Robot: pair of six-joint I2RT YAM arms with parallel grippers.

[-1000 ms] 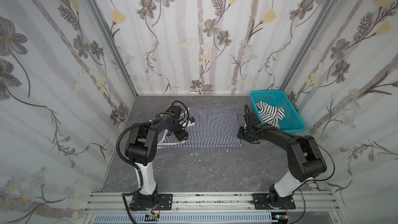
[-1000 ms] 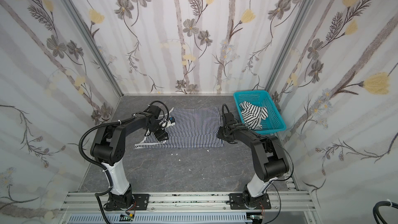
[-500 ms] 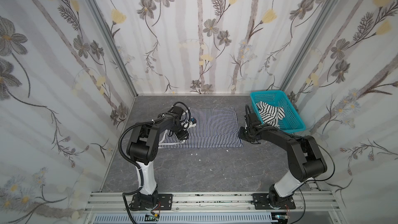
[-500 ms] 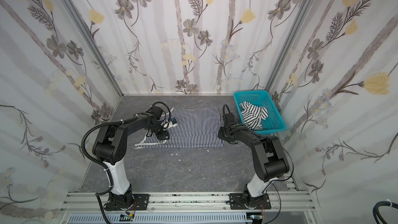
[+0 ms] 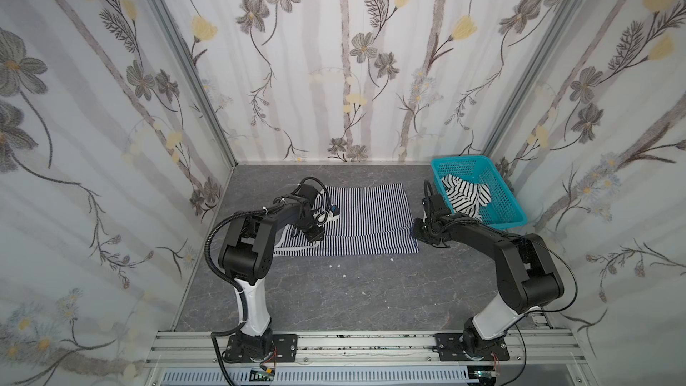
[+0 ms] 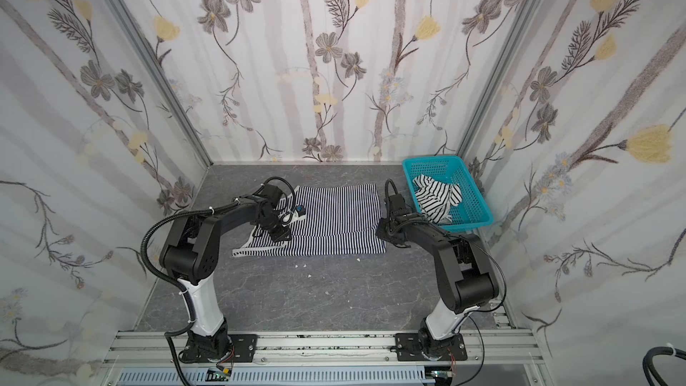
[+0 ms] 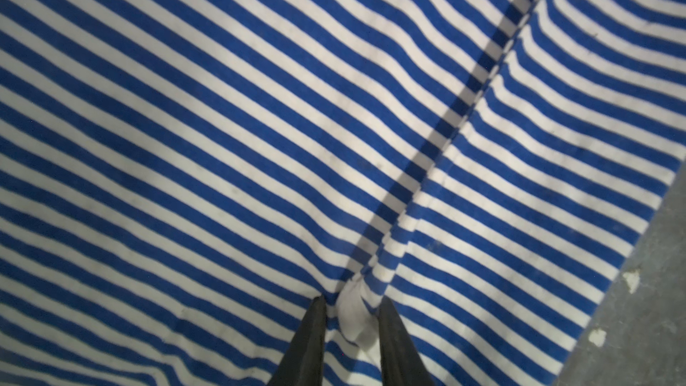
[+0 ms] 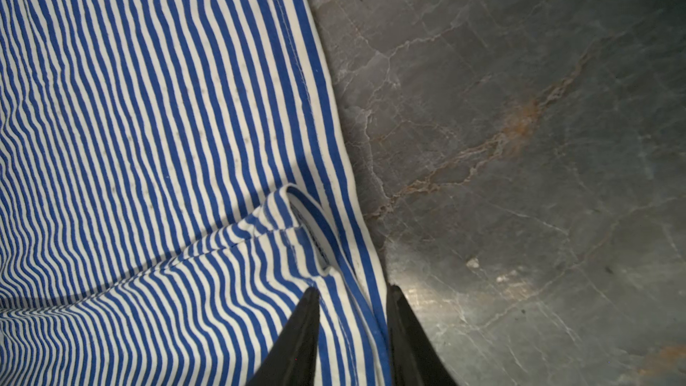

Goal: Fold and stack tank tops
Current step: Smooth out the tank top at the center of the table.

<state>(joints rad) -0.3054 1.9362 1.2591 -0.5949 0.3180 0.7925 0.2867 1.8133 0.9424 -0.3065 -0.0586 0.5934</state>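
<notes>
Nearest the camera, a ribbed aluminium rail [image 5: 371,343] carries the left arm [image 5: 252,306] and the right arm [image 5: 497,313], each a glossy white shell rising into matte black links. Beyond the rail lies the table [image 5: 352,291], a smooth grey slab with pale marble veining. A few small white flecks [image 5: 337,265] are scattered on it. Mid-table, the fine-striped tank top [image 5: 367,213] lies spread flat as a soft rectangle. Its dense navy-and-white stripes are crossed by the shallow shadowed line of an overlapping layer, and its white-trimmed strap end points toward the left arm. The left gripper [image 7: 352,310] has tapered black fingers, which pinch a small raised ridge of white cloth on that garment near the strap end. At the opposite end, the right gripper [image 8: 352,310] is parted over the stitched hem edge. There the knit curls into a small rolled lip beside bare stone. Farther back, on the right arm's side, stands the rectangular turquoise basket [image 5: 499,198], made of perforated plastic mesh. The wide-striped tank top [image 5: 464,196] sits crumpled inside it, white with bold black bands. Behind everything rise the walls [image 5: 352,68], pale panels printed with grey and yellow flowers.
</notes>
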